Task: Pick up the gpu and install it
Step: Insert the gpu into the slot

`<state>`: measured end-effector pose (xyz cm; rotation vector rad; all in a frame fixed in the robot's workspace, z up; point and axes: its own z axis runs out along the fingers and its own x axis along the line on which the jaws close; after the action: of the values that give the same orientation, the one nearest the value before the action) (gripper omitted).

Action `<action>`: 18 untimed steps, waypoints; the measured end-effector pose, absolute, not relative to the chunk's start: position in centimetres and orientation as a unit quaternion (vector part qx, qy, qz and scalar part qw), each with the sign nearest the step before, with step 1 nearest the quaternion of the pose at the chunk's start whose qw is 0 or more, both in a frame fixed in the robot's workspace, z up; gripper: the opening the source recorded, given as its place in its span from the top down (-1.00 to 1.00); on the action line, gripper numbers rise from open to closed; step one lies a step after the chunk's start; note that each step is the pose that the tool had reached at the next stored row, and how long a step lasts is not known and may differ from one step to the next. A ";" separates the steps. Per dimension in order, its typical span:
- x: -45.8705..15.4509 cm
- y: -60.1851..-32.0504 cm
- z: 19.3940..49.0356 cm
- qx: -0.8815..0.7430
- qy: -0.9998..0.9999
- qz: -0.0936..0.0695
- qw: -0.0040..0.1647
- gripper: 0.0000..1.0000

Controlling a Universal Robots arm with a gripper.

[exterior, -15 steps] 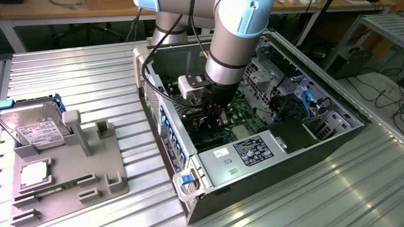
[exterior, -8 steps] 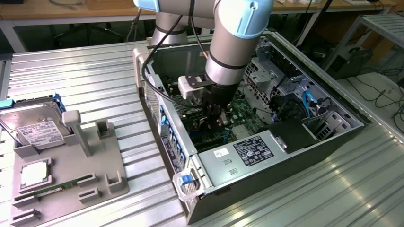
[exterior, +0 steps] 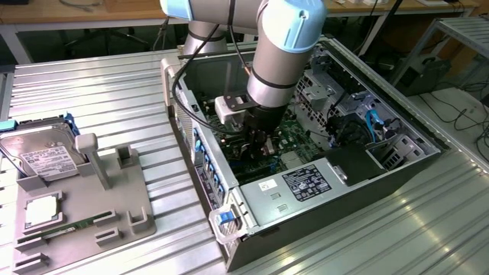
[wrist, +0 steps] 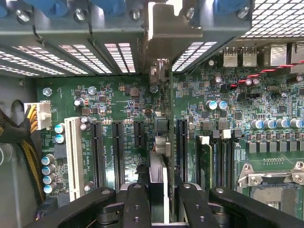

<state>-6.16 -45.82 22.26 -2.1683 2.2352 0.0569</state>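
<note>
The gripper (exterior: 262,150) is lowered inside the open computer case (exterior: 397,129), its fingers (wrist: 137,202) clenched on the graphics card (wrist: 159,178), which is held edge-on just above the motherboard (wrist: 118,102), among the black expansion slots (wrist: 117,147). A hard drive (exterior: 42,152) rests on the gray holder (exterior: 84,212) near the worktop's (exterior: 99,91) edge, well apart from the case.

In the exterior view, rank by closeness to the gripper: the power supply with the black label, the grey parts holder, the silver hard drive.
Measured from the gripper, down inside the open case:
1. Power supply, just beside it inside the case.
2. Grey parts holder, outside the case toward the exterior view's left.
3. Silver hard drive, farther left, at the holder's far edge.
</note>
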 end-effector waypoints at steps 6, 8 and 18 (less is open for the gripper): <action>-6.2 -45.8 22.2 -0.696 0.718 0.019 0.014 0.31; -6.2 -45.8 22.4 -0.696 0.718 0.018 0.014 0.31; -6.3 -45.8 27.8 -0.696 0.718 0.014 0.018 0.31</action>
<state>-6.25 -45.81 27.82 -2.1623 2.2286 0.0430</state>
